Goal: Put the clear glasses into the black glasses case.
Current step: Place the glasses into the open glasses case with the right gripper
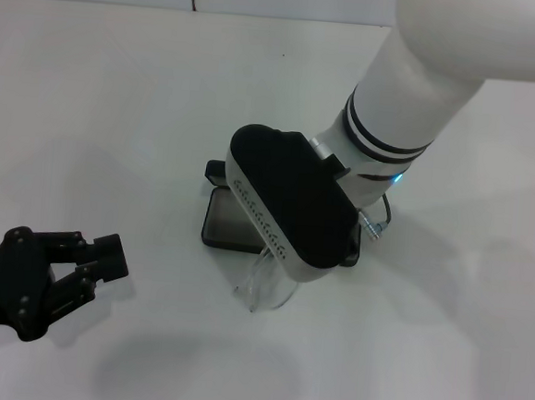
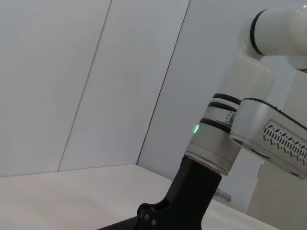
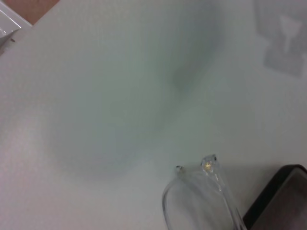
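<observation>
The black glasses case lies open on the white table, its dark grey inside showing. My right arm's wrist hangs over it and hides most of it and the right gripper. The clear glasses stick out from under that wrist at the case's near edge. In the right wrist view the clear glasses lie next to a corner of the case. I cannot see whether they are held. The left wrist view shows the right gripper's black body. My left gripper rests nearly closed at the near left.
The white table spreads on all sides of the case. A white wall stands behind it. A small metal part sticks out beside the right wrist.
</observation>
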### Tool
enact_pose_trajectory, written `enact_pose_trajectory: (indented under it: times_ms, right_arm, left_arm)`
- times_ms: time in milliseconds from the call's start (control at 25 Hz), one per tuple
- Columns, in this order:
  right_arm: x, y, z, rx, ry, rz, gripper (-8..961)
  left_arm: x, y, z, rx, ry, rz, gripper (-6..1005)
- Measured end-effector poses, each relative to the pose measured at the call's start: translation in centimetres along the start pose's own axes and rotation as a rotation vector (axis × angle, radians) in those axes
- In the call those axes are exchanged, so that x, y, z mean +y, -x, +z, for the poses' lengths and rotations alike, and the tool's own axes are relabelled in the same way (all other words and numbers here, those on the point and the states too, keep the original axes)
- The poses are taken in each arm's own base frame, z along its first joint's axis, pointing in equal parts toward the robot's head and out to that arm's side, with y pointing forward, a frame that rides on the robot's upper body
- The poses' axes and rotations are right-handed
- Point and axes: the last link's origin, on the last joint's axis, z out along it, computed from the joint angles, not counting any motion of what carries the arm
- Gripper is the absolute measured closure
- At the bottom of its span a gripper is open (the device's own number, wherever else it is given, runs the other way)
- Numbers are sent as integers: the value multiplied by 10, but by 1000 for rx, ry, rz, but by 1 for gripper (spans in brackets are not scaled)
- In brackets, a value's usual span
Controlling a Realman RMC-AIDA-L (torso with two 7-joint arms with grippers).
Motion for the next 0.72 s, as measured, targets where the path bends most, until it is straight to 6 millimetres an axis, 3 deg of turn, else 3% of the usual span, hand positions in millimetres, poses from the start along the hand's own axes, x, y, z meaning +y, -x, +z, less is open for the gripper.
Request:
enact_pose_trajectory:
  times_ms: [720]
  right_arm:
    - [3, 0, 0, 17, 15, 19, 594]
  left_arm:
    - [1, 1, -1, 2, -3, 0, 801]
